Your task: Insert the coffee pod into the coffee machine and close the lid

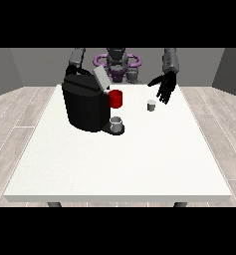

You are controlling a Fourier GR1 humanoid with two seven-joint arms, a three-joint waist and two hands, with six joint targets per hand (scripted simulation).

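A black coffee machine stands at the table's back left, with its grey lid raised and tilted. A red part shows at its front, above a grey cup on the machine's base. A small grey-white coffee pod stands on the table to the right of the machine. The hand at the view's right hangs above and slightly right of the pod, its fingers straight and pointing down, apart from the pod. The hand at the view's left is partly hidden behind the machine; its top shows above it.
The white table spreads wide toward the camera in front of the machine. The robot's torso stands behind the table's far edge. Wooden floor surrounds the table.
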